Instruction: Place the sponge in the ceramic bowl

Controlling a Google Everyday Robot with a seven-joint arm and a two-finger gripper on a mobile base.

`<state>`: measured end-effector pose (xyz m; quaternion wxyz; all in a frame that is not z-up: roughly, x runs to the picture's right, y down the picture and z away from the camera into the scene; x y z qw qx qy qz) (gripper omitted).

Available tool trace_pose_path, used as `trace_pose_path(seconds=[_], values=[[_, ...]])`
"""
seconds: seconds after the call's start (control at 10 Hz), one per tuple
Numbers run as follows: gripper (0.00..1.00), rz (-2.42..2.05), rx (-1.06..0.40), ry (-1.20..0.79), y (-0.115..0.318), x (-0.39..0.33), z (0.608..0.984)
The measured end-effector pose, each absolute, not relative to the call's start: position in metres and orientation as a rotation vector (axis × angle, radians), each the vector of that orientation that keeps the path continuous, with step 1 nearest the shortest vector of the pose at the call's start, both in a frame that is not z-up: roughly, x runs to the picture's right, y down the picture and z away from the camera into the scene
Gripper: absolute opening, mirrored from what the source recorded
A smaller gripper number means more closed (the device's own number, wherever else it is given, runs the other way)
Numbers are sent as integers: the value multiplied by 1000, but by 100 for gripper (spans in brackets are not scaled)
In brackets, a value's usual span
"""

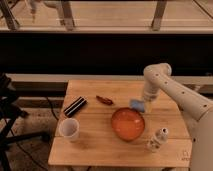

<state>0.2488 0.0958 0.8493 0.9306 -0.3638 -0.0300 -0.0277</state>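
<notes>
Our end effector, clenched, sits at the sponge, just beyond the ceramic bowl near the bench's far edge. We judge the sponge soft and light, best pinched across its narrow sides.

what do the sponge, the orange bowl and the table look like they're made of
The sponge: likely soft foam, matte light blue, dull and blocky; the end effector is shut on it just beyond the bowl's far rim. The bowl: probably glazed ceramic, glossy orange with a sheen. The table: light wood, visible plank seams.
</notes>
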Motion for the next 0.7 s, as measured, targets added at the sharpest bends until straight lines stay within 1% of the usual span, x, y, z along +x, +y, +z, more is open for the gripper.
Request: trace_pose_path(seconds=[0.2, 0.5, 0.7], values=[[2, -59, -749, -64, 97, 246, 846], [2, -82, -757, -74, 104, 215, 837], [2, -98, -755, -78, 105, 206, 832]])
